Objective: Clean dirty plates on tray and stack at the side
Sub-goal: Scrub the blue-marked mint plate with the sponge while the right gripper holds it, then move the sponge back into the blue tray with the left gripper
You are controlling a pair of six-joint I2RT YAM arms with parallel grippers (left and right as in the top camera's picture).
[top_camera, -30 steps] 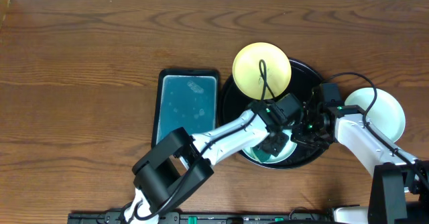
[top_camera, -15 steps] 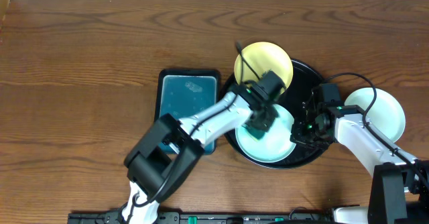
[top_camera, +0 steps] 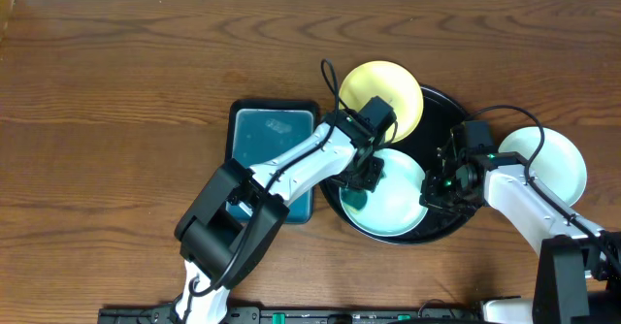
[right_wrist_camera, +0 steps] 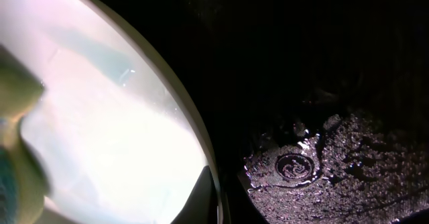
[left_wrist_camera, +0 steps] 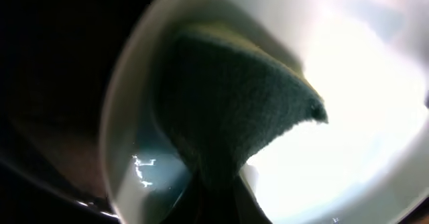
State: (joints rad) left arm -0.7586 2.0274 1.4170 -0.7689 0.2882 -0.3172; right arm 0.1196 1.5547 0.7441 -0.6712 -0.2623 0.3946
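Observation:
The black round tray (top_camera: 441, 120) holds a pale yellow plate (top_camera: 388, 96) at its far side and a mint-white plate (top_camera: 398, 203) at its near side. A second mint-white plate (top_camera: 553, 159) sits on the table right of the tray. My left gripper (top_camera: 363, 175) is shut on a dark green sponge (left_wrist_camera: 234, 110) and presses it onto the near plate's (left_wrist_camera: 355, 110) left part, beside a blue-green smear (left_wrist_camera: 151, 177). My right gripper (top_camera: 437, 190) is shut on that plate's right rim (right_wrist_camera: 201, 150) over the tray floor (right_wrist_camera: 322, 83).
A rectangular teal tray (top_camera: 272, 145) lies left of the black tray, partly under my left arm. A black cable loops over the yellow plate. Bare wooden table (top_camera: 116, 120) extends to the left and far side.
My left gripper swept the sponge from the plate's lower middle up and across to its left part. The right gripper has kept its hold and not moved.

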